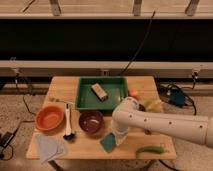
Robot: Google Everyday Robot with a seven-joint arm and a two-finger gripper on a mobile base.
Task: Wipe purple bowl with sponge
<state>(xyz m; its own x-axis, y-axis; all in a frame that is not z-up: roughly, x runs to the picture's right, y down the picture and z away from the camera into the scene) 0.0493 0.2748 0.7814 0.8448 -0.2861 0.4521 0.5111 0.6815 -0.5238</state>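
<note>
The purple bowl (91, 122) sits upright on the wooden table (140, 84), left of centre near the front. The teal sponge (108, 143) lies flat on the table just right of and in front of the bowl. My gripper (119, 138) points down at the right edge of the sponge, at or just above it. The white arm (165, 125) reaches in from the right. I cannot tell whether the gripper touches the sponge.
An orange bowl (49, 119) stands left of the purple bowl, with a black and white utensil between them. A light blue cloth (49, 148) lies front left. A green tray (112, 100) holds a tan block (99, 91). A green vegetable (150, 150) lies front right.
</note>
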